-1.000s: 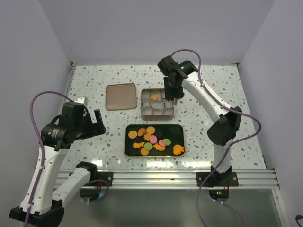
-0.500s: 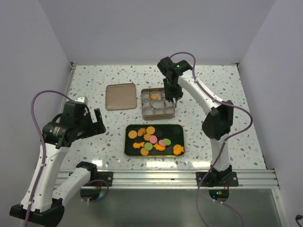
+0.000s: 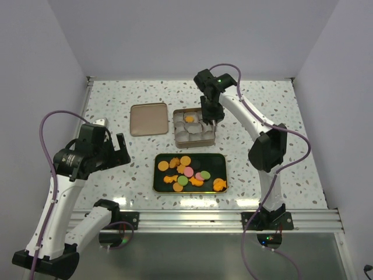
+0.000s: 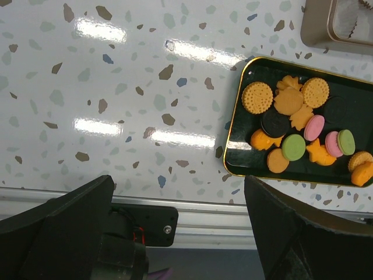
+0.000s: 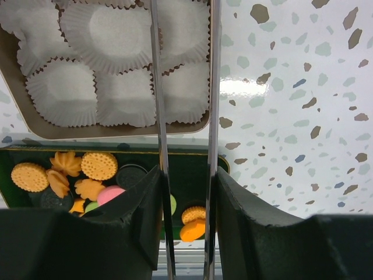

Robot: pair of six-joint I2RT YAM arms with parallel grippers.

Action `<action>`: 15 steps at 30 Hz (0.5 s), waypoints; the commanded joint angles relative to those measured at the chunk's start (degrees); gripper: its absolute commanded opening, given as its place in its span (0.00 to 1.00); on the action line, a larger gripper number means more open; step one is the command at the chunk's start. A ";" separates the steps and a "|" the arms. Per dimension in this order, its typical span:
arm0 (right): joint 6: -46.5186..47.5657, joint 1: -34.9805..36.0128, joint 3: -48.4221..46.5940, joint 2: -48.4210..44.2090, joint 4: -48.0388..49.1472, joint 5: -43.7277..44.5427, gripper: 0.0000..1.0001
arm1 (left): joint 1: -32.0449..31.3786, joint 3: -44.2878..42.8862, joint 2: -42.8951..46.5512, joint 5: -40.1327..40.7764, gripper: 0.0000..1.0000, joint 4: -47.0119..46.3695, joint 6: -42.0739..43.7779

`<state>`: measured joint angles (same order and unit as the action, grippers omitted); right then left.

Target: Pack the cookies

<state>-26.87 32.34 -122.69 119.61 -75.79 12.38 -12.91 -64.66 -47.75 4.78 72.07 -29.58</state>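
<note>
The cookies (image 3: 187,173) lie loose in a black gold-rimmed tray (image 3: 219,165): orange rounds and shapes, with pink, green and dark ones (image 4: 294,125). One orange cookie (image 3: 190,119) sits in a paper cup at the back of the square tin (image 3: 176,133). My right gripper (image 3: 211,114) hangs over the tin's back right part. Its thin metal fingers (image 5: 158,87) stand apart with nothing showing between them, and their tips run off the top of the right wrist view. My left gripper (image 3: 119,150) is wide open over bare table left of the tray, holding nothing (image 4: 180,233).
The tin's flat lid (image 3: 148,119) lies left of the tin. White paper cups (image 5: 105,29) fill the tin. An aluminium rail (image 3: 192,220) runs along the near edge just below the tray. Grey walls close in the left, right and back sides.
The right arm's elbow has swung left and its gripper has shifted slightly left over the tin. The left arm has barely moved.
</note>
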 commanded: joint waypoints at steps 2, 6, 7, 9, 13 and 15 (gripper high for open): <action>0.94 -0.08 -0.09 -1.57 1.79 -0.96 0.41 | -0.36 -0.29 0.02 0.23 1.00 -1.67 -1.00; 0.86 -0.08 -1.67 -1.31 0.73 -0.52 0.46 | -0.36 -0.37 0.11 0.23 1.00 -1.58 -0.74; 0.77 -0.08 -1.93 -1.40 0.56 -0.60 0.46 | -0.36 -0.38 0.20 0.23 1.00 -1.58 -0.74; 0.59 -0.08 -2.81 -1.57 0.21 -0.52 0.46 | -0.36 -0.38 0.37 0.23 1.00 -1.50 -0.56; 0.16 -0.08 -3.60 -2.36 -0.41 -0.87 0.47 | -0.36 -0.64 0.55 0.23 1.00 -1.32 -0.39; -0.11 -0.08 -3.69 -3.06 -0.67 -0.96 0.47 | -0.36 -0.90 0.64 0.23 1.00 -1.23 -0.30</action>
<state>-26.96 32.34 -123.87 119.61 -75.90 12.40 -12.91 -64.66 -47.62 4.75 71.92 -29.54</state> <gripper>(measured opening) 0.468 0.998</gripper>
